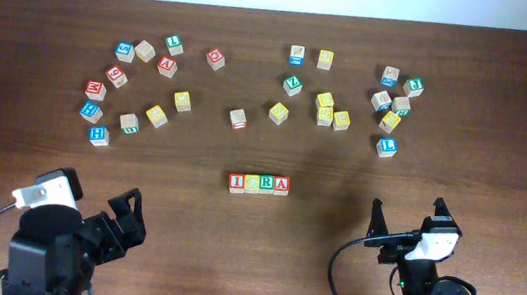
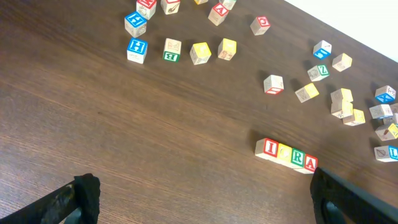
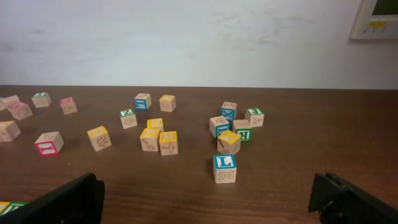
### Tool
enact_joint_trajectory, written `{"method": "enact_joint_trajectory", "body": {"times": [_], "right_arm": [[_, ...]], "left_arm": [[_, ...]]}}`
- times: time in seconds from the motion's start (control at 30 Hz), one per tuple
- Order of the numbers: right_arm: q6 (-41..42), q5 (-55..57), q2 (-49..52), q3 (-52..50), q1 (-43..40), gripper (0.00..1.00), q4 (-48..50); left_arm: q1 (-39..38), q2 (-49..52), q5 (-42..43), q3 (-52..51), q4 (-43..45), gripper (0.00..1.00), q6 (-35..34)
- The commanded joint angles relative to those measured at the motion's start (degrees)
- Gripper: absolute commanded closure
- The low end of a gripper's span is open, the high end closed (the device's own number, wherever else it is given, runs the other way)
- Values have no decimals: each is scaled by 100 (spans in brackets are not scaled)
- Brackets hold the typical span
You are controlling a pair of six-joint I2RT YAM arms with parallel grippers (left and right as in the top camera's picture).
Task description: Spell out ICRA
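A row of wooden letter blocks reading I, C, R, A lies side by side at the table's middle front. It also shows in the left wrist view. My left gripper is open and empty at the front left, away from the row; its view shows bare wood between the fingers. My right gripper is open and empty at the front right. In its view a blue L block stands ahead of the fingers, untouched.
Several loose letter blocks lie scattered across the far half of the table: a left cluster, a middle group and a right cluster. A white wall rises behind the table's far edge.
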Motion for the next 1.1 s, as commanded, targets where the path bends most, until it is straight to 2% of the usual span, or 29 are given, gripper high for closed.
{"method": "enact_joint_trajectory", "body": {"times": [0.0, 1.07], "right_arm": [[-63, 114, -61, -28, 37, 2, -52], [-168, 46, -61, -28, 37, 2, -50]], "left_arm": [[20, -28, -63, -22, -9, 1, -52], [20, -28, -63, -22, -9, 1, -52]]}}
